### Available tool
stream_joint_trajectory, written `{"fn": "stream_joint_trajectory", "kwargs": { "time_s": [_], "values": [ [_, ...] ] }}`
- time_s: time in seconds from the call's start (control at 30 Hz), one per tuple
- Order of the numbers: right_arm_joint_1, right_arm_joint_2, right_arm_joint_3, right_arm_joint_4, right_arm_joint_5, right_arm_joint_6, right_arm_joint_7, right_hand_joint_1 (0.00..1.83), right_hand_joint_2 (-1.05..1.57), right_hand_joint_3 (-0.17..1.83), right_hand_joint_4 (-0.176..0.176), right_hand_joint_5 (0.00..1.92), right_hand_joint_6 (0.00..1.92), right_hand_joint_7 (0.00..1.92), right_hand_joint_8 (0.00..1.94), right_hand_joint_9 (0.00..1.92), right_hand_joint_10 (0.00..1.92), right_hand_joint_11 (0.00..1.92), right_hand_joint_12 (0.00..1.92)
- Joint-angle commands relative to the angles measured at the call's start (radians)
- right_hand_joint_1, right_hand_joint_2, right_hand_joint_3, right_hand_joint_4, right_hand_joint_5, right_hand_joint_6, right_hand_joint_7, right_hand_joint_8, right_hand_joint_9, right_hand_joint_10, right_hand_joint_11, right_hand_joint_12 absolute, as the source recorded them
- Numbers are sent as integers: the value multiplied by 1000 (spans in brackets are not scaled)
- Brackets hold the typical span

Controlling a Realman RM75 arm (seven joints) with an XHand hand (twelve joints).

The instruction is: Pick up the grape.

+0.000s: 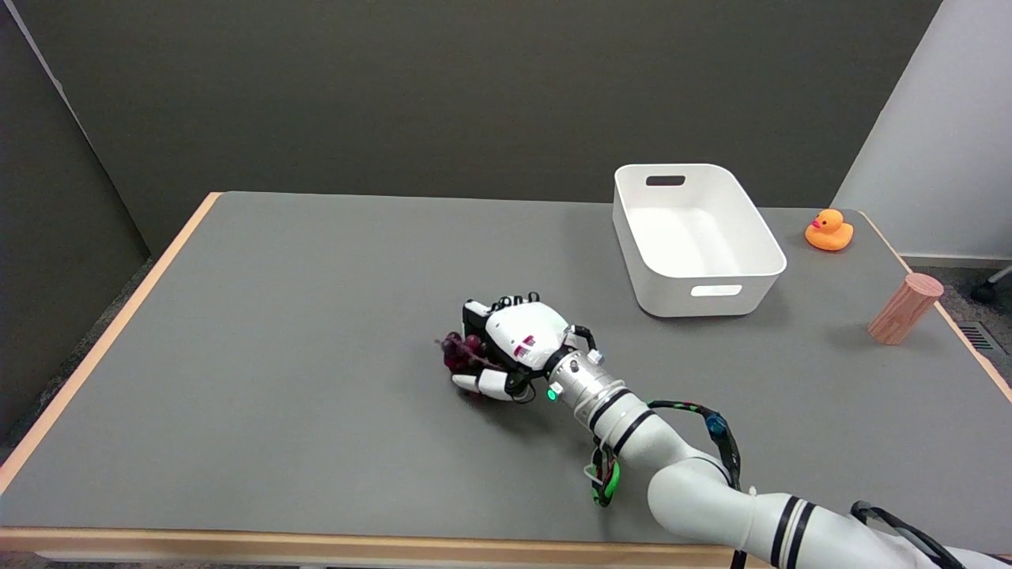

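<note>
A small bunch of dark purple grapes [460, 352] lies near the middle of the grey table [277, 316]. My right hand [510, 348] reaches in from the lower right and wraps around the bunch from its right side. The fingers curl over the top and the thumb sits below, touching the grapes. Part of the bunch is hidden inside the hand. The hand and grapes look low, at or just above the tabletop.
A white bin [696, 237] stands at the back right. An orange rubber duck [828, 231] sits further right near the far edge. A wooden cylinder [905, 308] stands near the table's right edge.
</note>
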Motion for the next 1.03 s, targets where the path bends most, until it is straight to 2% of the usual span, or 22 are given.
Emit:
{"fn": "stream_joint_trajectory", "kwargs": {
  "time_s": [0.03,0.53,0.73,0.87,0.9,0.97,1.03],
  "values": [
    [49,13,17,70,-102,30,4,1136,1197,320,-176,550,1637,608,1676,770,1832,401,1921],
    [266,88,85,143,-124,-75,-3,1153,1171,327,-176,583,1592,640,1632,820,1787,475,1921],
    [336,121,186,98,-135,-141,-10,1157,1163,329,-176,593,1580,651,1617,824,1787,502,1921],
    [374,168,276,18,-93,-178,-94,1160,1158,331,-176,599,1572,657,1608,827,1781,503,1921],
    [371,151,231,153,53,-158,-138,1161,1157,332,-176,601,1571,658,1606,829,1779,498,1921],
    [391,222,333,-56,-8,-180,-164,1161,1155,334,-176,602,1570,660,1605,829,1781,486,1921],
    [399,257,360,-115,31,-181,-190,1161,1155,334,-176,603,1570,660,1605,829,1784,478,1921]
  ]
}}
